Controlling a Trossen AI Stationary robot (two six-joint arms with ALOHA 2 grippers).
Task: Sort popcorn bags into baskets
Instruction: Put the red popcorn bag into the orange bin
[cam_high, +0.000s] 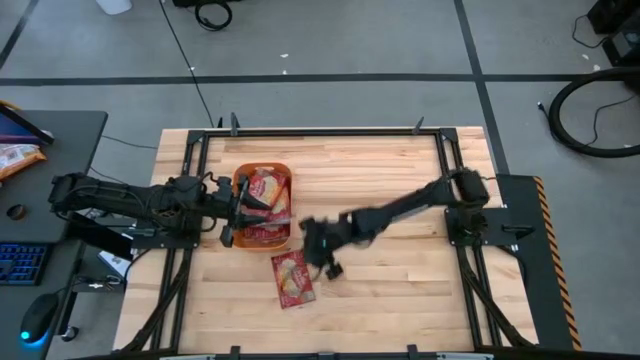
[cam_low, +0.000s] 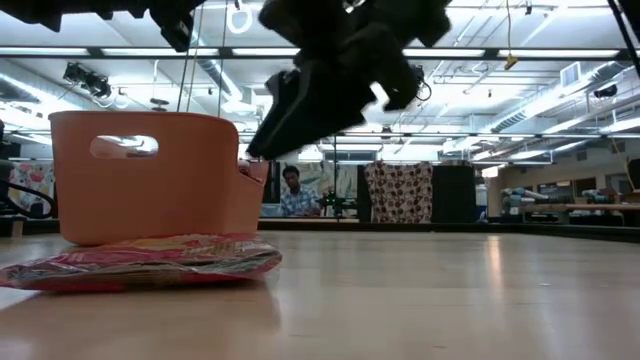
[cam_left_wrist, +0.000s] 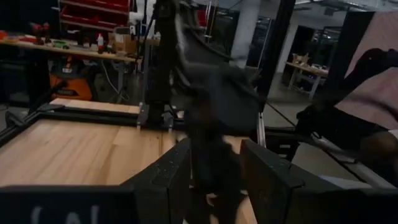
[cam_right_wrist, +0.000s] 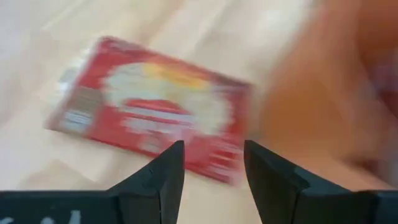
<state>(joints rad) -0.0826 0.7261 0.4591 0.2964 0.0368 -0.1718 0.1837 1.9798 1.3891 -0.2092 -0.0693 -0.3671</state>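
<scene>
The orange basket (cam_high: 284, 172) stands left of the table's centre and holds several red popcorn bags (cam_high: 266, 186). One more red popcorn bag (cam_high: 292, 278) lies flat on the wood just near of the basket, also seen in the right wrist view (cam_right_wrist: 155, 106) and the low view (cam_low: 140, 262). My right gripper (cam_high: 328, 262) hangs open above the table, just right of that loose bag, its fingers (cam_right_wrist: 168, 168) clear of it. My left gripper (cam_high: 250, 208) is open and empty over the basket's left side.
A black metal frame (cam_high: 300, 132) runs around the tabletop's far, left and right sides. Bare wood stretches right of the basket and along the near edge (cam_high: 420, 300). The basket's tall wall (cam_low: 150, 175) stands close behind the loose bag. A person sits far off in the room (cam_low: 293, 190).
</scene>
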